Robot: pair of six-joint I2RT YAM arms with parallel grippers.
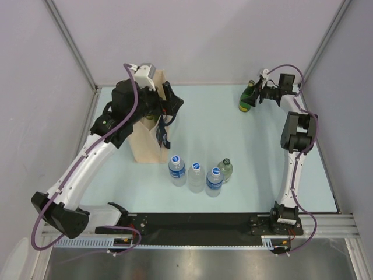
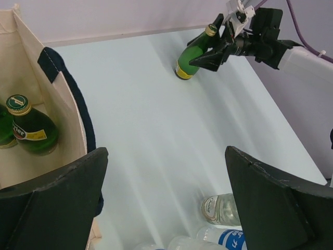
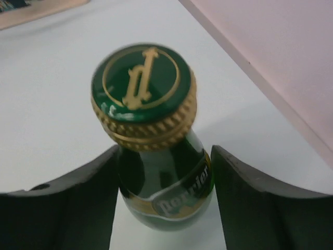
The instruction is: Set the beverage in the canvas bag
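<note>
The beige canvas bag (image 1: 145, 140) with navy handles stands upright at the back left. In the left wrist view the bag (image 2: 31, 67) holds a green bottle (image 2: 31, 133), with a second one at the frame's left edge (image 2: 4, 130). My left gripper (image 1: 169, 108) is open and empty, beside the bag's right side and mouth (image 2: 165, 151). A green Perrier bottle (image 1: 247, 99) stands at the far right and looks tilted (image 2: 192, 54). My right gripper (image 1: 256, 94) is closing on its neck below the gold-ringed cap (image 3: 143, 83), a finger at each side (image 3: 164, 156).
Three blue-capped water bottles (image 1: 177, 169) (image 1: 196, 177) (image 1: 214, 181) and a clear dark-capped bottle (image 1: 225, 169) stand in a row near the front middle. The clear bottle also shows in the left wrist view (image 2: 223, 208). Walls close in the table on the left, back and right.
</note>
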